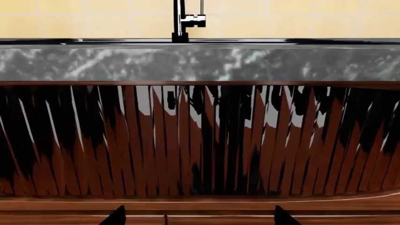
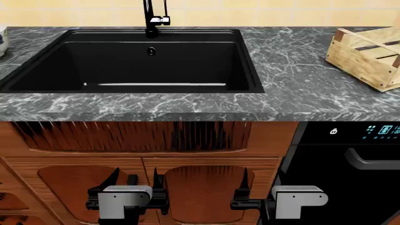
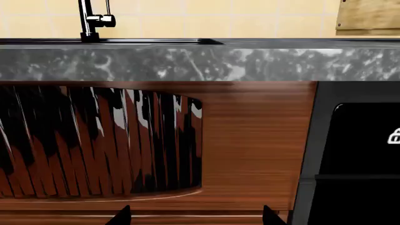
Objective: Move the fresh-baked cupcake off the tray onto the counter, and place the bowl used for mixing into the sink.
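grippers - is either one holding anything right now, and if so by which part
Nothing is held. The left gripper and right gripper are both open and empty, low in front of the cabinet doors, below the counter.

Bright, even, sharp renders; glossy streaked reflections on the cabinet front (image 1: 187, 140)

Kitchen, black sink (image 2: 134, 63) in marble counter (image 2: 293, 79) (tiled wall behind), wooden cabinets (image 2: 262, 140)

We see the sink (image 2: 134, 65) in matte black with a black faucet (image 2: 153, 18), and the counter (image 2: 293, 70) in dark grey with white veins. The tray (image 2: 368, 54) is pale wood, the cabinet front (image 2: 262, 140) red-brown with dark streaks, the wall tiles (image 2: 250, 11) pale yellow.
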Available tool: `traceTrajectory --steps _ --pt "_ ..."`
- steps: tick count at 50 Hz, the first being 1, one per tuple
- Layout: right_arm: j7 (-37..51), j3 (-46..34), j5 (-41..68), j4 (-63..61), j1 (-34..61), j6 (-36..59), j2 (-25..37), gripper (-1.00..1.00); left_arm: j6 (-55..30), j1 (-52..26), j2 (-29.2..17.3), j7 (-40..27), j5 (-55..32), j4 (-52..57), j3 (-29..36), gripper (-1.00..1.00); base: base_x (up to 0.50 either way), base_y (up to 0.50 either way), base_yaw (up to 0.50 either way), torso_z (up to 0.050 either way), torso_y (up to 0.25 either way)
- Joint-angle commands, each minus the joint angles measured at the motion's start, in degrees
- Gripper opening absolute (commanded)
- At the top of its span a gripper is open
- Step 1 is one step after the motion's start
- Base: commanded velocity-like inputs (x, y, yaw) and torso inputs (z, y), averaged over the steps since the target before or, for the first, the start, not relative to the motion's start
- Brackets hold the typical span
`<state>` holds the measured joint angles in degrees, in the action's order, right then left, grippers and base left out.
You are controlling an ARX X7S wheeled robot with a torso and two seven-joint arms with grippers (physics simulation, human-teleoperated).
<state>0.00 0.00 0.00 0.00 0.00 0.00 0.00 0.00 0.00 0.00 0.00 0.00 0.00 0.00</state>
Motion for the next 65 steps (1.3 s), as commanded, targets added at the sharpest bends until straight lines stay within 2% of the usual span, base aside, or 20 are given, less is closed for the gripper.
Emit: traceTrajectory --steps 1,14,65 --pt "1.1 -1.2 0.9 0.1 0.0 -0.3 0.9 1.00 -0.6 0.1 -0.9 -1.0 -1.3 0.5 0.8 1.00 0.00 0.00 0.00 0.000 0.000" --pt "2.6 -3.5 4.3 -0.2 -0.2 0.6 3.0 1.00 -0.6 -0.1 -2.9 -3.3 -3.3 -0.1 3.3 1.00 0.00 -0.01 0.00 0.000 0.000" --pt "7.0 -7.7 7.0 0.7 0.6 1.1 6.4 1.00 -0.5 -0.2 -6.3 -7.6 -6.5 0.3 7.4 1.00 0.00 -0.50 0.00 0.000 0.000"
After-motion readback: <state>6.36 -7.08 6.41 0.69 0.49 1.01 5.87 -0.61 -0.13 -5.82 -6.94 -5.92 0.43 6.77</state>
